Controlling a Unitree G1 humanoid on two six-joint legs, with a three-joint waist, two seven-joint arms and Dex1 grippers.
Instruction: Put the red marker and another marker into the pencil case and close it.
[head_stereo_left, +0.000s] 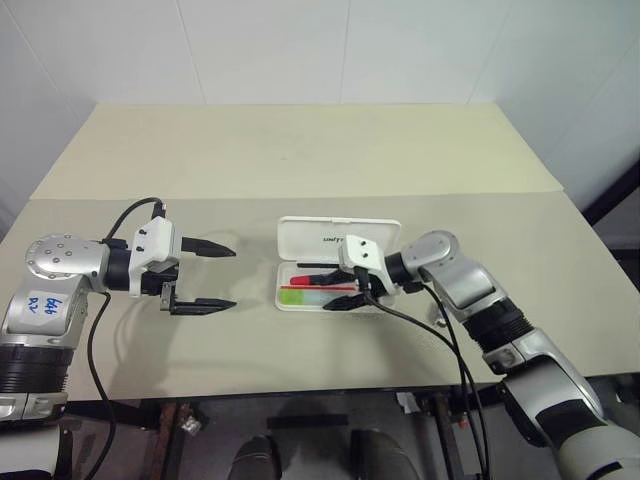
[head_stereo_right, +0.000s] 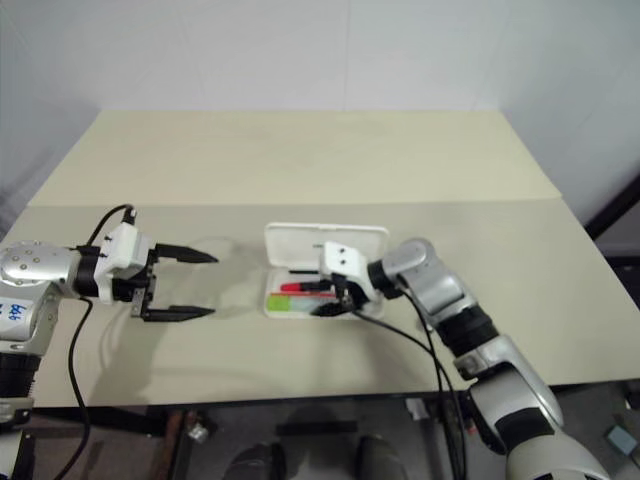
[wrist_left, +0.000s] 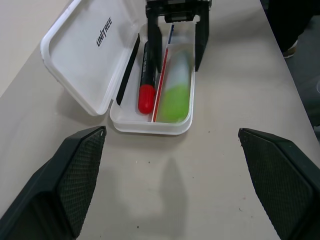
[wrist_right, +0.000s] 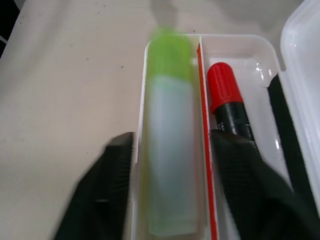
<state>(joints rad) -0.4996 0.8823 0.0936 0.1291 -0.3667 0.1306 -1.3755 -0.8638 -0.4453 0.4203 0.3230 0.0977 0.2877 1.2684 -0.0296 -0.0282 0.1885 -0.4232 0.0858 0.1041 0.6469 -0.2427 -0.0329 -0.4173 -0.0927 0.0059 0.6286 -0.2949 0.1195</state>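
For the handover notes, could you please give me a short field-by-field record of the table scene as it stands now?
Case: flat white hard-shell pencil case, lid open, lying on the beige table.
Red marker: slim red marker with black body, in the compartment nearer the lid.
Green marker: short, thick light green marker, in the other compartment, beyond the white divider.
Right tool: over the case, fingers either side of the green marker, partly open.
Left tool: open, apart from the case, holding nothing.
Left to do: close the lid.
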